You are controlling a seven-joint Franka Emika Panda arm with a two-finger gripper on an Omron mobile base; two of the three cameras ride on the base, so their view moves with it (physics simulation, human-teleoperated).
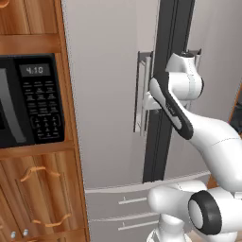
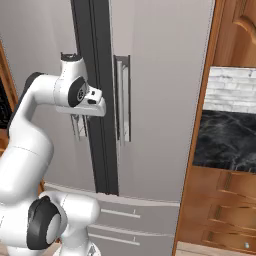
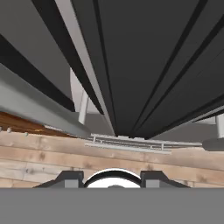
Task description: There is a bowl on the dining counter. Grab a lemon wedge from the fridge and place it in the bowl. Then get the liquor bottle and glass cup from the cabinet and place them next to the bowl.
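From the left base view, the fridge stands shut, a tall grey thing with stiff, heavy doors that should be pulled by a vertical bar handle; the left door's handle sits just left of the dark centre gap, and the arm's wrist is pressed in beside it, hiding the claw, so I cannot tell whether it is spread or clenched on the bar. From the right base view, the hand reaches in at the gap, just left of the right door's handle. In the hand view, the claw points down along the gap toward the lower drawers; nothing visibly sits between its tips.
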